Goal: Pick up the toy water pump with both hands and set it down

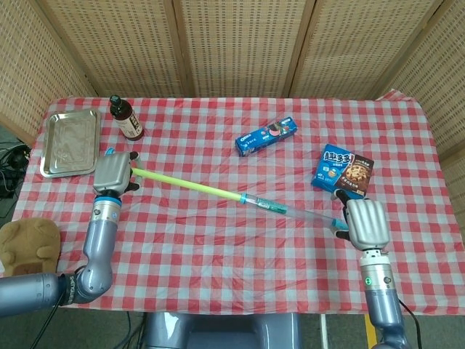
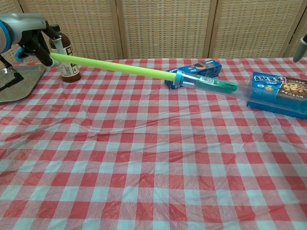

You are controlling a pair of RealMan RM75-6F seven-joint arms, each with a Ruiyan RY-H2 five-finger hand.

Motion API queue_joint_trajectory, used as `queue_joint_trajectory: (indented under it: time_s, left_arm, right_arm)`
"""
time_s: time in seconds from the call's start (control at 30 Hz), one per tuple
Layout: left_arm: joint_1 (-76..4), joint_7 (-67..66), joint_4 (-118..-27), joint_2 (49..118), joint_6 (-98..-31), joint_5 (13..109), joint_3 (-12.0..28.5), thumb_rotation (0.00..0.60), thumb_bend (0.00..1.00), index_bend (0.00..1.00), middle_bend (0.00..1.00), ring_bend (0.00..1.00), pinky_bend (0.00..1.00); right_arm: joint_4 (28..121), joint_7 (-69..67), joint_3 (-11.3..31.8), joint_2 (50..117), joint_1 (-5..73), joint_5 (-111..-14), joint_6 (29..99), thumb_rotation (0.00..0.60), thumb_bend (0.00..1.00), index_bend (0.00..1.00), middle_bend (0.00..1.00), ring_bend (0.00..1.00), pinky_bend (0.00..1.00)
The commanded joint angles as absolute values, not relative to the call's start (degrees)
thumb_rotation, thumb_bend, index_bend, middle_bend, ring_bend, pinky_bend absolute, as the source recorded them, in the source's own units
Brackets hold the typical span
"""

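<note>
Toy water pump: long rod, green handle end at the left, clear barrel at the right, lifted above the worktop and slanting from far left to near right.
Left hand: clenched round the green handle end, near the bottle.
Right hand: closed on the clear barrel's tip, just near of the cookie box.
Step in hand: carrying the pump, then lowering it.
Doing it well: I judge both ends should descend together and level, onto the bare checked cloth in the middle, away from the blue carton and the cookie box, with neither hand releasing before the rod rests.
Writing: the cookie box bears Chinese characters; the carton reads "Oreo" and the bottle's label is too small to read.
Tray: metal, far left.
</note>
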State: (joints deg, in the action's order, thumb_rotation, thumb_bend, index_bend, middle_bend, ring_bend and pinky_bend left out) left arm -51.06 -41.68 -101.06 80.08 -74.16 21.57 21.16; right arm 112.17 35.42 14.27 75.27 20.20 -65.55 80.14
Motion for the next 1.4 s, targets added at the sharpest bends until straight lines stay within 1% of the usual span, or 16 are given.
queue_joint_trajectory:
  time_s: [0.03, 0.37, 0.77, 0.93, 1.13, 1.27, 1.4]
  left_arm:
    - [-51.61, -41.91, -101.20, 80.48, -74.61, 21.03, 21.72, 0.600, 0.71, 0.88, 0.96, 0.89, 0.80]
    - [-52.48, -42.33, -102.76, 80.72, -76.06, 19.82, 22.96, 0.600, 0.71, 0.88, 0.96, 0.89, 0.80]
    - [-52.32, -42.19, -103.25, 80.24, -76.21, 19.53, 22.67, 0.600, 0.71, 0.88, 0.96, 0.89, 0.80]
    - [-52.27, -42.04, -103.26, 80.25, -76.06, 19.57, 22.38, 0.600, 0.71, 0.88, 0.96, 0.89, 0.80]
    - [-52.12, -41.63, -103.07, 80.23, -75.84, 19.78, 22.18, 0.600, 0.71, 0.88, 0.96, 0.89, 0.80]
    - [-52.00, -41.20, -102.98, 80.15, -75.54, 20.08, 22.10, 0.600, 0.71, 0.88, 0.96, 0.89, 0.80]
    - [-51.89, -40.85, -103.01, 79.96, -75.30, 20.32, 22.10, 0.600, 0.71, 0.88, 0.96, 0.89, 0.80]
  right_arm:
    - [112.30, 35.49, 14.20, 75.42, 20.42, -65.45, 80.11, 0.600, 0.25, 0.44, 1.00, 1.00, 0.68]
    - [110.96, 35.75, 14.17, 76.73, 21.53, -62.70, 79.45, 0.600, 0.25, 0.46, 1.00, 1.00, 0.68]
    - [109.10, 34.87, 14.26, 77.38, 22.26, -61.24, 79.60, 0.600, 0.30, 0.51, 1.00, 1.00, 0.68]
    - [108.67, 34.65, 14.12, 77.58, 22.51, -61.27, 79.84, 0.600, 0.34, 0.57, 1.00, 1.00, 0.68]
    - [108.31, 34.42, 14.05, 77.52, 22.70, -60.93, 79.87, 0.600, 0.40, 0.59, 1.00, 1.00, 0.68]
    - [108.24, 34.56, 13.88, 77.67, 22.87, -60.79, 79.90, 0.600, 0.41, 0.59, 1.00, 1.00, 0.68]
    - [108.21, 35.22, 13.45, 77.98, 23.16, -60.65, 79.73, 0.600, 0.43, 0.52, 1.00, 1.00, 0.68]
